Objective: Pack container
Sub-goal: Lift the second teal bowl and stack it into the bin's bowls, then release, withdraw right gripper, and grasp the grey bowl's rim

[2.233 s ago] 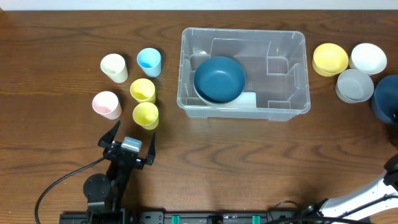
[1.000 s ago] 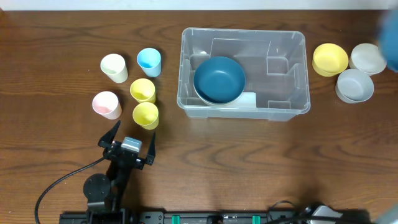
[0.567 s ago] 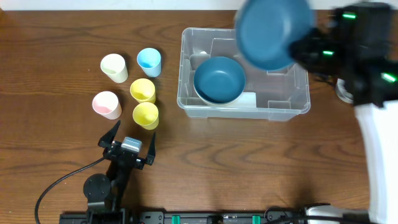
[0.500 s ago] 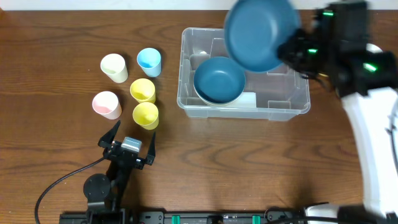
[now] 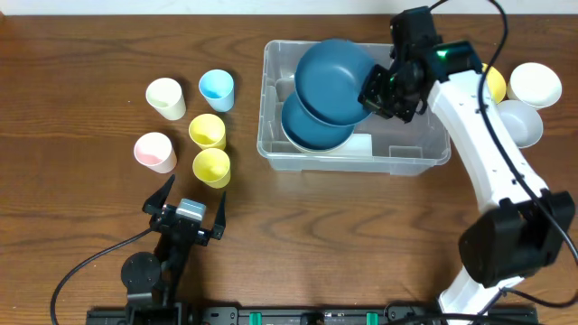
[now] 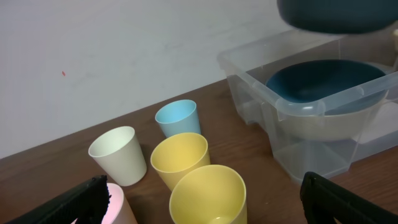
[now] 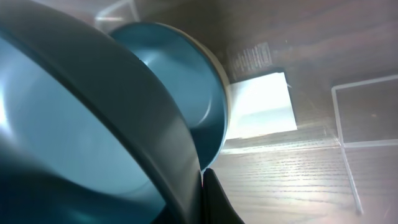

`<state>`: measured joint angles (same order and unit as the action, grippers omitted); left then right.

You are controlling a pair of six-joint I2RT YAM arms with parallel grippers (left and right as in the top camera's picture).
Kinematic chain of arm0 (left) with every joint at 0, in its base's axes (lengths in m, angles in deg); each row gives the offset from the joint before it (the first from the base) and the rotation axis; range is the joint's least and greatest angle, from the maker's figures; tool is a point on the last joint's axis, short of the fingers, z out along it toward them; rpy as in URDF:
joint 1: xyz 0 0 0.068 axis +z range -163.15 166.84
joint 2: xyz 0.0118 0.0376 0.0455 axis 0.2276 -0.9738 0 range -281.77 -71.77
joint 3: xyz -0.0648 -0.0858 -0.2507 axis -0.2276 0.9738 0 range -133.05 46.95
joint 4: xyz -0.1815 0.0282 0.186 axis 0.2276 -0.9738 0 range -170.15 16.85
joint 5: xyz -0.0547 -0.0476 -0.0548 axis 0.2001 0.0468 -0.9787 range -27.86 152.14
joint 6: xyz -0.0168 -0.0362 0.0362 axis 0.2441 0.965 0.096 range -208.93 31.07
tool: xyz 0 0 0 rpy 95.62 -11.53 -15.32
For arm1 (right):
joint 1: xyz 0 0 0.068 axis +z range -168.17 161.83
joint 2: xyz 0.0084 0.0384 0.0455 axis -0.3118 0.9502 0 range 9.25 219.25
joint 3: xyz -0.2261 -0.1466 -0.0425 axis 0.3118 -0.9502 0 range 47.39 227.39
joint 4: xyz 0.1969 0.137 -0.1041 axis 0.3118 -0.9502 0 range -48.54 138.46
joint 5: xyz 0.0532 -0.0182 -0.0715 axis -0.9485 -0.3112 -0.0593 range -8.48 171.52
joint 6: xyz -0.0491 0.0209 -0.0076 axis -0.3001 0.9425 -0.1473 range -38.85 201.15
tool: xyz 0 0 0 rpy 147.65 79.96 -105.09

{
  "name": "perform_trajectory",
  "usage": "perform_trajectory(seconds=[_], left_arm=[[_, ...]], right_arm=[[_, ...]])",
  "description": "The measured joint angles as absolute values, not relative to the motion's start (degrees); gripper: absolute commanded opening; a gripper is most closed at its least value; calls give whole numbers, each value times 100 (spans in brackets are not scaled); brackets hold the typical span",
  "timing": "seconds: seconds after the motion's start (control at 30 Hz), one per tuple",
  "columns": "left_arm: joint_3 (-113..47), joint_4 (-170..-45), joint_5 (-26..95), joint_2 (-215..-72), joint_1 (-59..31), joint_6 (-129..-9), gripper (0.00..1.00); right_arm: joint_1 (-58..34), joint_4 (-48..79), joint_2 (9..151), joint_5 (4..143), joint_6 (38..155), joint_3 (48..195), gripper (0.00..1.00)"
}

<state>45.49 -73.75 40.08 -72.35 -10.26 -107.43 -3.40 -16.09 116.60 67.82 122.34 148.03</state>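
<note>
1. The large clear rectangular plastic container [image 5: 406, 161] is glossy and see-through.
2. The dark blue round bowl [image 5: 332, 70] has a smooth, faintly shiny surface.
3. The brown wooden table [image 5: 343, 235] shows grain under a satin finish.

Five cups [image 5: 207, 131], two blue bowls [image 5: 334, 68], four lighter bowls [image 5: 535, 83], one container [image 5: 415, 159]

Container [image 6: 292, 140], right part beyond the view's edge
</note>
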Motion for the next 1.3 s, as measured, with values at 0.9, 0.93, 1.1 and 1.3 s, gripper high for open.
perform_trajectory(seconds=[0.9,0.93,1.1,1.3], left_arm=[[4549,-7375,4006,-7235,-1026,-10743,98],[4549,-7375,4008,-7235,-1026,-10743,98],[4549,-7377,4006,-7235,-1024,-10743,98],[4549,-7375,4006,-7237,-1026,-10743,98]], right_arm=[[-139,-1340,12364,6704,12044,14803,99],[-141,-1323,12364,6671,12011,14812,99],[-246,-1646,12366,6387,11933,15301,99],[-1101,-2844,12366,6208,11821,16941,99]])
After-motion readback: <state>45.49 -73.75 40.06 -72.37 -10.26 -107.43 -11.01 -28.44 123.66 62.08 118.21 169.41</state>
